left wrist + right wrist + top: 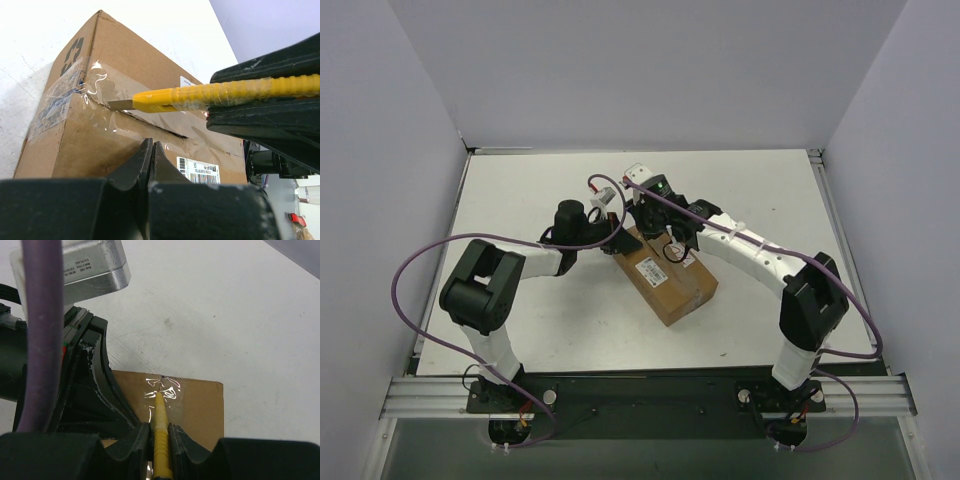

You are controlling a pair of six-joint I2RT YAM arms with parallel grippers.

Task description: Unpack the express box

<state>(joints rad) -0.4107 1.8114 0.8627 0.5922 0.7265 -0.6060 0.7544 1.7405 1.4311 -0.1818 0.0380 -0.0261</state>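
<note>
The express box (668, 276) is a brown taped carton with a white label, lying at an angle mid-table. My right gripper (645, 215) is shut on a yellow utility knife (161, 435). The knife's blade tip rests on the taped seam near the box's far end (117, 105). The seam behind the blade is slit open. My left gripper (151, 147) is shut and empty, pressed against the box's far left end (620, 240). The box also shows in the left wrist view (90, 140) and in the right wrist view (200, 405).
The white table (520, 190) lies all around the box. Grey walls stand close on the left, back and right. Purple cables loop from both arms. The arms' mounting rail (650, 395) runs along the near edge.
</note>
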